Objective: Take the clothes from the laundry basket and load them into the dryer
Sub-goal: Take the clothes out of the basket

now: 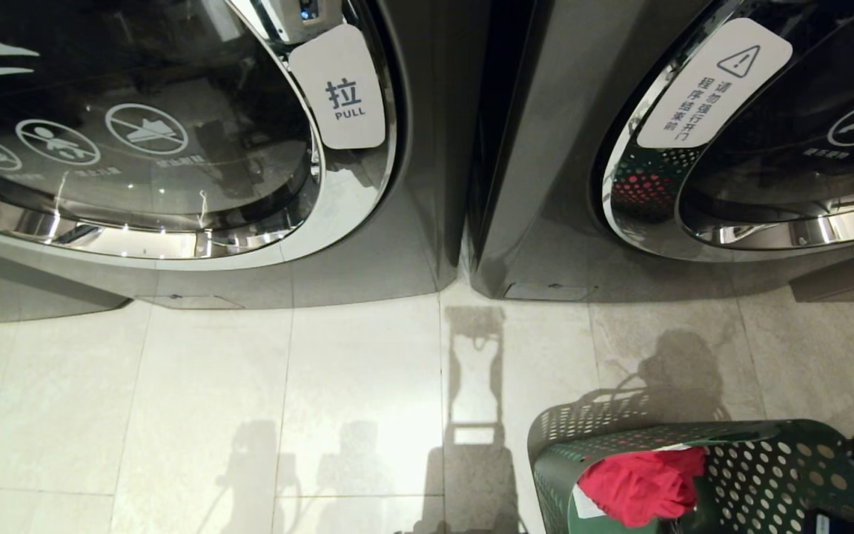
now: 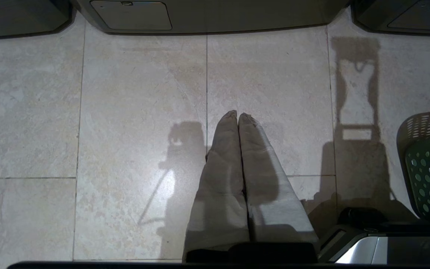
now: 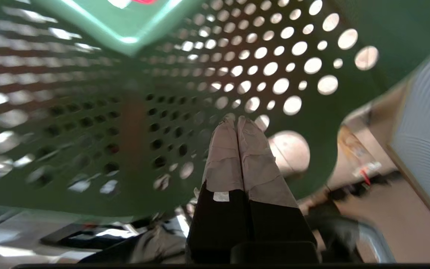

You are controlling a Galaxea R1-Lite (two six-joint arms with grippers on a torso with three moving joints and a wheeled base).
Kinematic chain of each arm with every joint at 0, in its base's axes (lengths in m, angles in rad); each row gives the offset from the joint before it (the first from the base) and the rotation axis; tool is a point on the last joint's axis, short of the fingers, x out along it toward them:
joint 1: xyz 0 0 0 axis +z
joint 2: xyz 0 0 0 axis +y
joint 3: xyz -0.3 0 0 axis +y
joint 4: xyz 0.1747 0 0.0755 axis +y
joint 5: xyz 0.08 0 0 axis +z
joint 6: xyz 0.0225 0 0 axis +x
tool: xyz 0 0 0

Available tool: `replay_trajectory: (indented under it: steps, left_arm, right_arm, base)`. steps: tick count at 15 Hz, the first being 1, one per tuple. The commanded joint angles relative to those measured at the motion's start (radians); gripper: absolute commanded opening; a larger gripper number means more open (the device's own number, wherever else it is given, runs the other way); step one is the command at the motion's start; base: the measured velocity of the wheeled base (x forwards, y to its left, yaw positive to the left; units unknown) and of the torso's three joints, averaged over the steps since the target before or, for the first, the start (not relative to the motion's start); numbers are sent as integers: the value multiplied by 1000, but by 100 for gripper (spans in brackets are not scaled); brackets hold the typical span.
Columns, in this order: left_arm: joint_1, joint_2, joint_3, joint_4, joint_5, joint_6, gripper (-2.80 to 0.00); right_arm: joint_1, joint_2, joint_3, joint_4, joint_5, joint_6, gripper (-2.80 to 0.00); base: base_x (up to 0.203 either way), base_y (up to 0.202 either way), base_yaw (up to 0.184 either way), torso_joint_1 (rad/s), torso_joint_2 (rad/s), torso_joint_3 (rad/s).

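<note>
Two hands are clenched empty: right hand close against the basket wall, lower right; clothes inside. Pushing on, it could tip the basket. Left hand hangs over floor.

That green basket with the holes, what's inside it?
Red clothes lie bunched inside the laundry basket, with a bit of white at their edge. Anything beneath them, and part of the basket's bottom, is covered from sight.

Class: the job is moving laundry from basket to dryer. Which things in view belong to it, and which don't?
Belong: red clothes; green laundry basket; right gripper, shut beside the basket wall.

Don't belong: left gripper, shut over bare floor; PULL label; warning sticker.
</note>
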Motion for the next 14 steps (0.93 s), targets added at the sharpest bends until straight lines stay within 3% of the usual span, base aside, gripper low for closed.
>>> replay_trajectory:
  steps: [1, 2, 4, 7, 10, 14]
  left_arm:
    - [-1, 0, 0, 0, 0, -1, -280]
    - [0, 0, 0, 0, 0, 0, -280]
    - [-1, 0, 0, 0, 0, -1, -280]
    - [1, 0, 0, 0, 0, -1, -280]
    - [0, 0, 0, 0, 0, 0, -280]
    - [1, 0, 0, 0, 0, 0, -280]
  right_arm:
    - [-50, 225, 16, -82, 2, -42, -280]
    - [-101, 295, 20, -138, 4, -101, 0]
    - [-212, 390, 29, -290, 13, -282, 0]
    - [-280, 508, 69, -442, 81, -472, 0]
    - [-310, 568, 86, -600, 271, -498, 0]
    - [-312, 695, 95, -635, 306, -498, 0]
  base:
    - [0, 0, 0, 0, 0, 0]
    - [0, 0, 0, 0, 0, 0]
    - [0, 0, 0, 0, 0, 0]
    - [0, 0, 0, 0, 0, 0]
    - [0, 0, 0, 0, 0, 0]
    - [0, 0, 0, 0, 0, 0]
